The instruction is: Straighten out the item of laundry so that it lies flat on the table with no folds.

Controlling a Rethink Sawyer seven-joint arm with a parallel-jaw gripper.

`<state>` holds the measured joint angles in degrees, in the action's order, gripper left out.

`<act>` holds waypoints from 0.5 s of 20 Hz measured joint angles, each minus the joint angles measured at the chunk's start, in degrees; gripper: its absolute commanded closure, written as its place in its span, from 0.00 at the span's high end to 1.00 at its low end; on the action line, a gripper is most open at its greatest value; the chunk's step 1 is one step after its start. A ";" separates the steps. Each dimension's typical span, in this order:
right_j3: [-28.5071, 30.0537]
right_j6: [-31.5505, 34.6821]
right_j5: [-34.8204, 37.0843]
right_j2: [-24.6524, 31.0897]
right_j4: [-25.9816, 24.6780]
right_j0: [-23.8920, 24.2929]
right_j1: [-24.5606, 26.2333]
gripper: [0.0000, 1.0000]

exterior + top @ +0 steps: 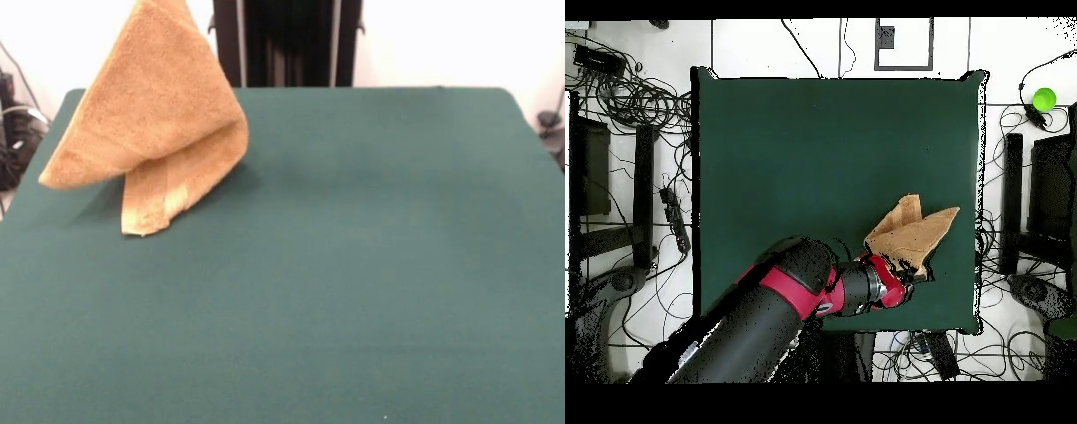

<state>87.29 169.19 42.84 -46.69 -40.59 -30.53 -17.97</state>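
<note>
The item of laundry [159,115], an orange-tan terry towel, hangs in a folded cone over the far left part of the dark green table [353,265]. Its top runs out of the front view, and one banded corner hangs down to the table or just above it. In the overhead view the item of laundry [913,232] sits near the table's [815,150] right edge, close to the robot's side. My gripper [903,272] is at the towel's near edge, holding it up. The cloth hides the fingers.
The red and black arm [795,295] crosses the table's bottom edge in the overhead view. A green ball [1044,99] and cables lie off the table to the right. The black pedestal [287,42] stands behind the far edge.
</note>
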 measured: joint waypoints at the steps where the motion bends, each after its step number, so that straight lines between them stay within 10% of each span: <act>1: -0.35 -0.07 0.32 0.01 -0.23 -0.32 -0.32 0.00; 10: -1.41 -0.08 1.17 0.02 -1.59 -1.67 -3.04 0.00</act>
<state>85.88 169.11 44.01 -46.67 -42.18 -32.21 -21.00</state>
